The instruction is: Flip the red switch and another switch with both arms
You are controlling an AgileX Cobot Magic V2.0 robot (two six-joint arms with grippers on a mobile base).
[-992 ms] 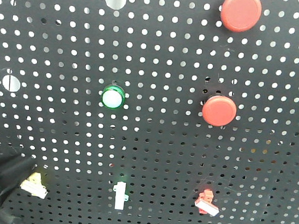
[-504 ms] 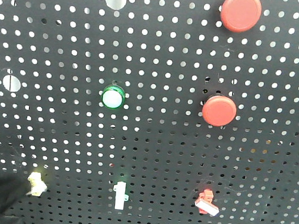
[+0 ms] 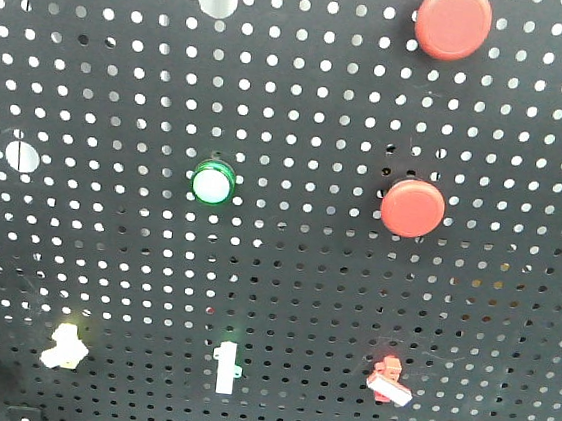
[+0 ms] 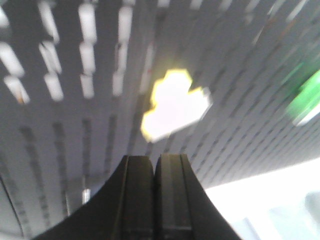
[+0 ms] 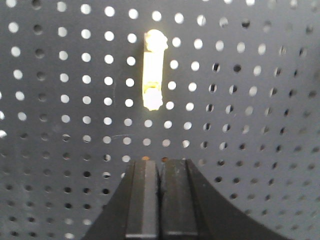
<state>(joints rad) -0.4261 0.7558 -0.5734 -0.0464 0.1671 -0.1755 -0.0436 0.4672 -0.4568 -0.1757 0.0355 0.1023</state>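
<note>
L hand [image 4: 155, 162] pinched tight, just under yellow switch [image 4: 172, 105]. R hand [image 5: 160, 167] pinched tight too, under a yellow switch [image 5: 152, 70]. The red switch [image 3: 389, 380] sits nr board [image 3: 292, 294] bottom edge, right side.

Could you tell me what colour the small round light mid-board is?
The round light has a green rim and whitish centre, clearest in the front-facing view.

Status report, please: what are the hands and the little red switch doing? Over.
Left hand shut, empty, facing the yellow switch. Right hand shut, empty, facing a yellow switch. Red switch has no hand on it, nothing blocking it.
</note>
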